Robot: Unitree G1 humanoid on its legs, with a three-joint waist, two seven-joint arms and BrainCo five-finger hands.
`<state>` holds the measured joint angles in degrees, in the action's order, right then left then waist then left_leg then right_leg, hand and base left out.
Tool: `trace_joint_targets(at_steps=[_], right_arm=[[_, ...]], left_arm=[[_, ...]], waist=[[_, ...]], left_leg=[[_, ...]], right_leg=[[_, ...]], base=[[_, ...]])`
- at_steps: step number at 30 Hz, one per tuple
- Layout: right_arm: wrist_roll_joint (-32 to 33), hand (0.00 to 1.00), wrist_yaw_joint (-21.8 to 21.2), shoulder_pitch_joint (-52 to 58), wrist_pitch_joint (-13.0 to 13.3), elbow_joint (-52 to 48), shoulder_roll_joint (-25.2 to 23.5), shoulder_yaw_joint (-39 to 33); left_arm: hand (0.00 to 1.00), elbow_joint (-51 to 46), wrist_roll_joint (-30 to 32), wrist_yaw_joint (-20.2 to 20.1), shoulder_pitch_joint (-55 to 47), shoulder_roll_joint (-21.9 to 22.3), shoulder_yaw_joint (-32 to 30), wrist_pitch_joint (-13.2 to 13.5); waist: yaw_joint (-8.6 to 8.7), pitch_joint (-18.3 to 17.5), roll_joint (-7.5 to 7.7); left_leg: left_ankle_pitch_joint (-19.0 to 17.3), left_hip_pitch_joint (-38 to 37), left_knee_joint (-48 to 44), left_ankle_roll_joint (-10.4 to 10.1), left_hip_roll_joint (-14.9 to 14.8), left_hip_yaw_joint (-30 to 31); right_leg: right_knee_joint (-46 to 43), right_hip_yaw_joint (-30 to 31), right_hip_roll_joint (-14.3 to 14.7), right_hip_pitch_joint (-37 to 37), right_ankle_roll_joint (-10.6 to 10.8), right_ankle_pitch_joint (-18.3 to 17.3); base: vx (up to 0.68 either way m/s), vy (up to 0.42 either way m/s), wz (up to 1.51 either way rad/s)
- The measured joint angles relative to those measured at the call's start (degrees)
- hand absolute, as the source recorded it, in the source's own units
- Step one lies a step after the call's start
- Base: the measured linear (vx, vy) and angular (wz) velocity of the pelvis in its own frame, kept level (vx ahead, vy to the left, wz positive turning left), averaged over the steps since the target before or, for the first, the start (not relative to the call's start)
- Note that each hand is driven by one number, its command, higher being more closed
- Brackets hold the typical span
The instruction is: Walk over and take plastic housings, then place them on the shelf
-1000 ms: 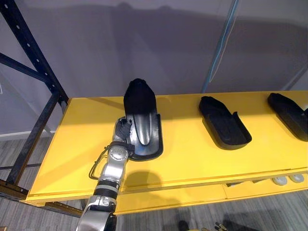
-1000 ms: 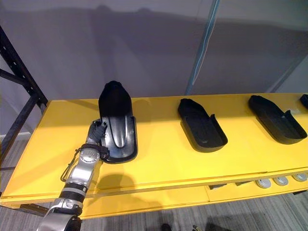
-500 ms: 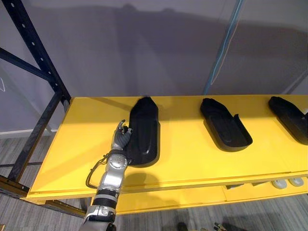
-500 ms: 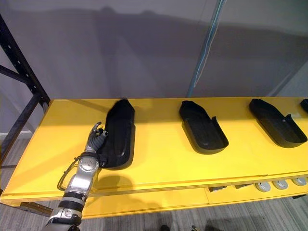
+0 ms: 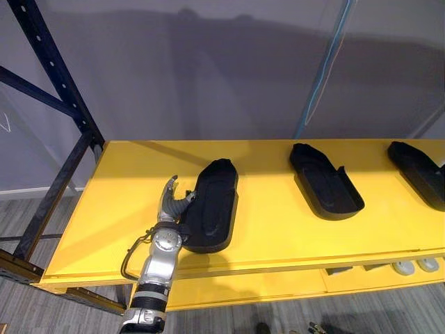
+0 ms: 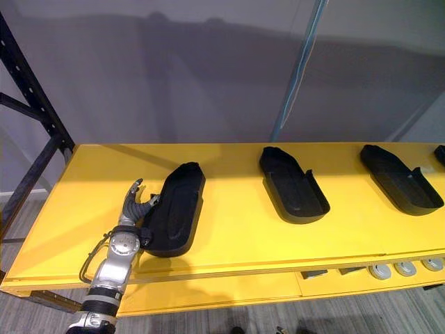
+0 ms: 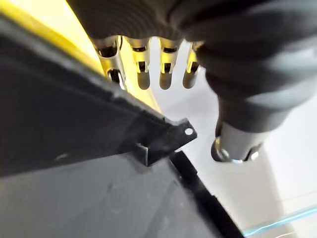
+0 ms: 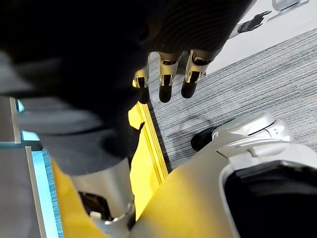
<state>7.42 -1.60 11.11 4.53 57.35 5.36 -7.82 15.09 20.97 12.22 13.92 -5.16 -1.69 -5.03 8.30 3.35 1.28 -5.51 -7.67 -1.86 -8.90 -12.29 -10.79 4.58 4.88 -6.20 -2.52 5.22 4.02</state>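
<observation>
A black plastic housing (image 5: 213,213) lies flat on the yellow shelf (image 5: 278,229), near its front left. My left hand (image 5: 171,202) rests just left of it, open, with straight fingers (image 7: 141,70) and the thumb (image 7: 233,145) spread; the housing's dark wall (image 7: 74,148) shows close by in the left wrist view. Whether the hand still touches the housing is unclear. Three more black housings (image 5: 325,182) (image 5: 417,171) lie further right on the shelf. My right hand (image 8: 169,79) hangs open over the grey floor beside the shelf's yellow edge (image 8: 148,163).
A dark blue rack upright (image 5: 50,78) with a diagonal brace stands at the shelf's left end. A pale blue pole (image 5: 318,76) rises behind the shelf against the grey wall. Small white round parts (image 5: 417,264) lie on a lower level at the right.
The housing stood tilted up in my curled left hand; it has been laid flat on the shelf, its far end swinging slightly right. The left hand's fingers have straightened and let go.
</observation>
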Motion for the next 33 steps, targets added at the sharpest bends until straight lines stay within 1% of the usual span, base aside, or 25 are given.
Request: trace_joint_targets(at_steps=[2,4,7,8,10,13,15,18,19,20,21,23,24,25,27,28,30,31,32,33], right_arm=[[0.0,0.0,0.0,0.1,0.0,0.0,0.0,0.0],[0.0,0.0,0.0,0.1,0.0,0.0,0.0,0.0],[0.0,0.0,0.0,0.2,0.0,0.0,0.1,0.0],[0.0,0.0,0.0,0.3,0.0,0.0,0.2,0.0],[0.0,0.0,0.0,0.3,0.0,0.1,0.3,0.0],[0.0,0.0,0.0,0.3,0.0,0.3,0.3,0.1],[0.0,0.0,0.0,0.3,0.0,0.6,0.3,0.0],[0.0,0.0,0.0,0.3,0.1,0.8,0.4,0.0],[0.0,0.0,0.0,0.3,0.2,0.9,0.4,0.0],[0.0,0.0,0.0,0.2,0.2,1.1,0.5,0.0],[0.0,0.0,0.0,0.2,0.3,1.3,0.6,0.0],[0.0,0.0,0.0,0.3,0.6,1.5,0.6,-0.1],[0.0,0.0,0.0,0.3,0.6,1.8,0.6,-0.1],[0.0,0.0,0.0,0.3,0.6,1.9,0.5,-0.1],[0.0,0.0,0.0,0.3,0.7,2.0,0.6,-0.1],[0.0,0.0,0.0,0.3,0.7,2.2,0.6,-0.1],[0.0,0.0,0.0,0.3,0.7,2.6,0.7,-0.1],[0.0,0.0,-0.1,0.3,0.7,2.6,0.8,-0.1],[0.0,0.0,-0.1,0.3,0.7,2.6,0.8,-0.1],[-0.2,0.0,-0.2,0.3,0.7,2.8,1.0,0.0]], left_arm=[[0.0,-1.4,-1.7,0.3,-0.5,0.0,0.3,0.5],[0.0,-3.9,-2.4,1.2,-1.1,-0.1,1.0,1.7],[0.0,-7.0,-3.6,1.5,-1.2,0.0,1.5,2.5],[0.0,-8.9,-4.1,1.9,-1.2,-0.1,1.8,4.0],[0.0,-10.2,-4.1,2.4,-1.2,-0.1,2.1,4.5],[0.0,-13.7,-5.8,3.0,-1.2,-0.2,3.0,5.9],[0.0,-16.1,-6.4,3.1,-1.2,0.1,3.5,6.2],[0.0,-21.0,-7.2,3.1,-1.3,0.2,4.7,6.8],[0.0,-23.3,-7.5,3.1,-1.7,0.2,5.4,7.3],[0.0,-24.9,-8.1,2.8,-2.4,0.2,5.7,8.0],[0.0,-28.8,-8.6,2.0,-4.9,0.1,6.4,9.4],[0.0,-32.1,-10.0,0.0,-8.3,-0.2,7.2,11.4],[1.0,-32.9,-10.6,-0.6,-9.5,-0.3,7.5,11.9],[1.0,-34.5,-11.8,-2.3,-12.2,-0.8,8.0,12.9],[1.0,-35.9,-13.4,-3.9,-14.4,-1.7,8.4,13.4],[1.0,-36.9,-14.6,-5.0,-16.0,-2.4,9.0,13.7],[1.0,-38.3,-17.0,-6.7,-18.3,-3.2,9.8,14.6],[1.0,-39.8,-20.8,-9.0,-20.5,-4.2,10.3,15.7],[1.0,-40.2,-22.7,-10.1,-21.1,-4.7,10.4,15.8],[1.0,-40.6,-26.0,-11.9,-22.2,-5.8,10.5,15.9]], waist=[[-0.21,0.0,0.0],[-0.36,-0.1,-0.01],[-0.74,-0.2,-0.05],[-0.94,-0.3,-0.12],[-0.99,-0.4,-0.12],[-1.1,-0.5,-0.14],[-1.44,-0.5,-0.09],[-1.9,-0.5,-0.1],[-2.39,-0.6,-0.21],[-2.53,-0.6,-0.28],[-2.83,-0.7,-0.43],[-2.94,-0.7,-0.46],[-2.99,-0.7,-0.47],[-3.05,-0.6,-0.54],[-3.26,-0.6,-0.63],[-3.63,-0.5,-0.84],[-3.99,-0.7,-1.01],[-4.28,-0.8,-1.07],[-4.36,-0.8,-1.05],[-4.47,-0.8,-1.25]], left_leg=[[0.0,0.1,-0.1,0.0,0.0,0.0],[0.0,0.4,-0.4,0.0,0.0,0.4],[0.0,0.5,-0.5,0.0,0.0,0.5],[0.0,0.5,-0.5,0.0,0.0,0.5],[0.0,0.4,-0.5,0.0,0.0,0.6],[0.0,0.3,-0.5,0.0,0.0,0.8],[0.0,0.6,-0.9,0.0,0.0,0.8],[-0.1,0.6,-1.2,0.2,0.0,0.9],[-0.3,0.7,-1.4,0.4,0.0,0.7],[-0.3,0.7,-1.5,0.4,0.0,0.5],[-0.5,0.7,-1.6,0.3,0.1,0.0],[-0.8,0.7,-1.9,0.3,0.1,0.0],[-0.9,0.7,-2.0,0.3,0.1,-0.1],[-1.2,0.8,-2.3,0.4,0.1,0.0],[-1.5,0.9,-2.6,0.3,0.1,0.0],[-1.8,1.0,-3.0,0.4,0.1,0.0],[-2.2,1.8,-3.8,0.4,0.1,0.2],[-2.3,2.6,-4.2,0.4,0.1,0.3],[-2.3,2.6,-4.2,0.4,0.1,0.3],[-2.3,2.6,-4.3,0.4,0.1,0.4]], right_leg=[[0.0,-0.1,0.0,0.0,0.0,0.0],[-0.1,-0.5,-0.1,0.0,0.0,0.0],[-0.1,-0.7,-0.1,0.0,0.1,0.0],[-0.1,-0.7,-0.1,-0.1,0.1,0.1],[-0.1,-0.7,-0.2,-0.2,0.1,0.1],[-0.1,-0.8,-0.2,-0.5,0.1,0.1],[-0.1,-0.7,-0.2,-0.4,0.1,0.0],[-0.8,-0.5,-0.2,-0.2,0.7,-0.4],[-1.5,-0.2,-0.2,0.2,1.1,-0.7],[-1.8,0.1,-0.2,0.5,1.3,-0.9],[-2.3,0.8,-0.2,0.9,1.7,-1.2],[-2.4,0.8,-0.2,0.9,1.9,-1.4],[-2.7,0.9,-0.2,1.0,2.1,-1.5],[-3.5,0.9,-0.2,1.4,2.4,-2.0],[-4.0,1.0,-0.2,1.5,2.5,-2.3],[-4.1,1.0,-0.2,1.5,2.7,-2.5],[-4.1,0.9,-0.4,2.0,2.7,-2.6],[-4.3,0.9,-0.4,2.7,2.8,-2.7],[-4.3,0.9,-0.4,2.7,2.8,-2.7],[-4.4,0.8,-0.4,2.6,2.7,-2.7]], base=[[0.0,0.0,0.0],[-0.02,0.001,0.05],[-0.01,0.002,0.03],[0.0,0.0,0.0],[0.0,0.001,0.02],[0.0,0.002,0.02],[0.0,0.0,0.0],[0.0,0.0,-0.01],[-0.01,0.001,-0.06],[-0.01,0.007,-0.14],[0.0,0.009,-0.13],[0.0,0.006,-0.05],[0.0,0.0,0.0],[0.0,0.0,0.0],[0.0,0.0,0.0],[0.0,0.0,0.0],[0.0,0.0,0.0],[0.0,0.0,0.0],[0.03,0.015,0.01],[0.0,0.0,0.0]])
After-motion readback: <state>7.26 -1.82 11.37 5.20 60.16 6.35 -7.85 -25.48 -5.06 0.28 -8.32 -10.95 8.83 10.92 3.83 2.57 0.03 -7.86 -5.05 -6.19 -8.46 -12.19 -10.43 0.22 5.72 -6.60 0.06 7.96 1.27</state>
